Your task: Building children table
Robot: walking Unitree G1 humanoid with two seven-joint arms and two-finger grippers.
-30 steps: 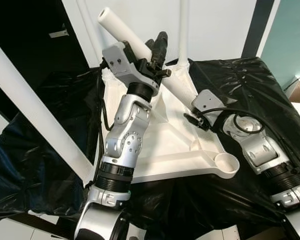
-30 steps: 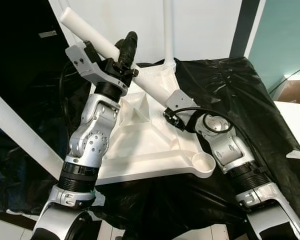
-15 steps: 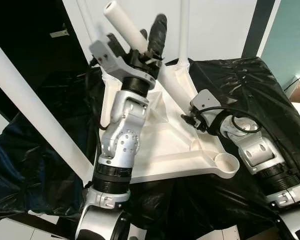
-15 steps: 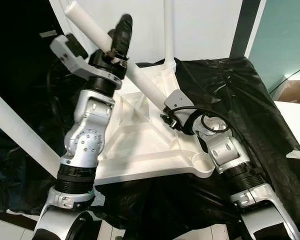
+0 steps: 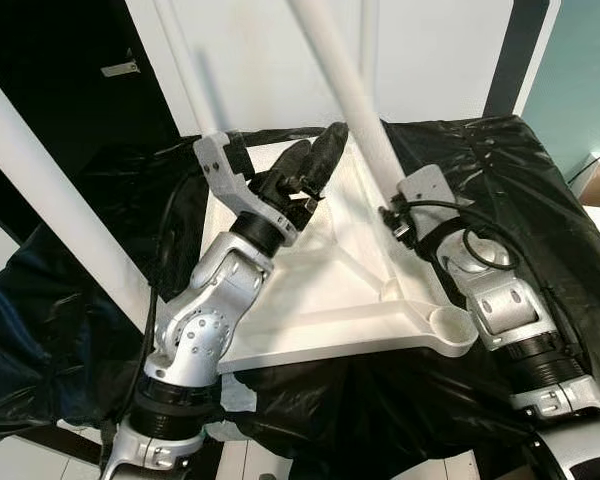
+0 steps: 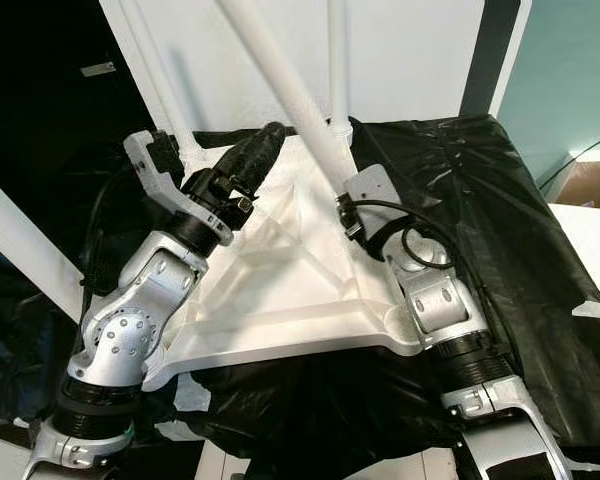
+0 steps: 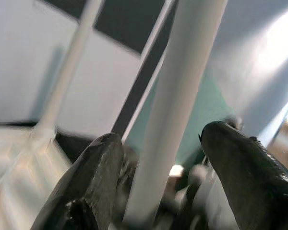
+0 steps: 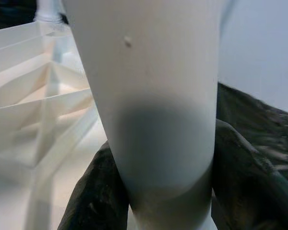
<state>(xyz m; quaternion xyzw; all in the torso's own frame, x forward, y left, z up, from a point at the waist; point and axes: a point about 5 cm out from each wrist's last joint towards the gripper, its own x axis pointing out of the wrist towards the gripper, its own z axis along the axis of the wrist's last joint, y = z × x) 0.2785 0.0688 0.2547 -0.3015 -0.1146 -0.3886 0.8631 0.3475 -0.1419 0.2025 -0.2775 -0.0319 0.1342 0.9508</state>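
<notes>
Table leg (image 5: 345,85) leans over upturned white table panel (image 5: 320,300) on black sheet; right tool (image 5: 392,222) clamps it low, near a corner socket (image 5: 450,325). Left tool (image 5: 315,165) open, empty beside leg. Judgement: straighten, seat squarely.

No text, label, brand or number can be read anywhere. The surfaces in view carry no legible marks.

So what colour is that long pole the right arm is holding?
White. The pole shows best in the right eye view.
</notes>
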